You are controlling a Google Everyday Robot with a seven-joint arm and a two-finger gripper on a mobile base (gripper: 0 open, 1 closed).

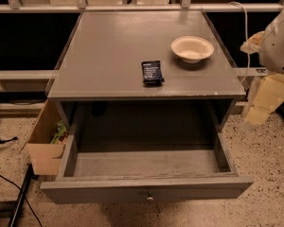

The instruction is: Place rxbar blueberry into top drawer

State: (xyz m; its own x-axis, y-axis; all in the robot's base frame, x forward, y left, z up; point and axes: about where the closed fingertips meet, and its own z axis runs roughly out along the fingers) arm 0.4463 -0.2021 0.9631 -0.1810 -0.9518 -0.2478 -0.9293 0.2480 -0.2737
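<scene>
The grey counter (113, 51) fills most of the view, a flat, matte painted wooden top with faint streaks and a square front edge. Below it the top drawer (109, 190) stands pulled fully out. It is wide and shallow, made of the same grey wood, and its bare floor is showing. A small round metal knob (150, 198) sits at the middle of its flat front panel. At the left, tucked against the counter's side, is a brown cardboard box (45, 145) with something green inside. The gripper (261, 105) hangs off the right side of the counter, above the level of the top and just beyond the drawer's right rail. It is a pale cream, blocky piece under a white rounded arm housing. It is spread fully open, and it holds nothing visible. A round cream bowl (192, 48), smooth and shallow, sits on the right half of the top. The rxbar blueberry (152, 72) lies flat near the counter's front edge, a little left of the bowl. It is a small dark glossy wrapper with faint pale lettering. Its long axis runs roughly front to back, and it lies to the gripper's left and lower down. The robot's single arm will likely have to travel leftward to reach it. The open drawer lies directly below and in front of the bar.
</scene>
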